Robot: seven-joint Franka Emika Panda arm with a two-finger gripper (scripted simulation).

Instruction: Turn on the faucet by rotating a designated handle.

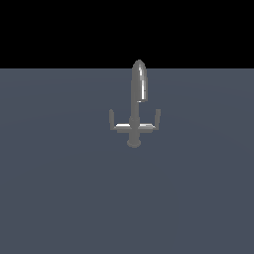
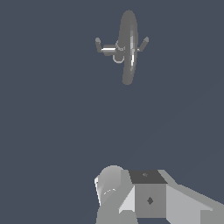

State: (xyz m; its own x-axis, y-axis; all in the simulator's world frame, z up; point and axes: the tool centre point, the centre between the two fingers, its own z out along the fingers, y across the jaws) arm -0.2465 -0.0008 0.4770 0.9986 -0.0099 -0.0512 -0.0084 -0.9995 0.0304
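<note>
Grey metal faucet (image 1: 137,106) stands untouched on the slate tabletop (image 1: 54,188); nothing of the turn looks begun.
Left to right in the exterior view: open surface, the handle (image 1: 111,119) ending the crossbar, spout, matching lever (image 1: 158,118), open surface again. End effector (image 2: 144,197) is well apart; I cannot tell its opening.

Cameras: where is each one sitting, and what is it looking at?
Exterior view: sits off the arm, facing the faucet on the grey floor; no part of the robot shows.
Wrist view: sits on the wrist, looking down on the faucet from above, apart from it; grey robot parts show at the edge.
Both share the faucet.
</note>
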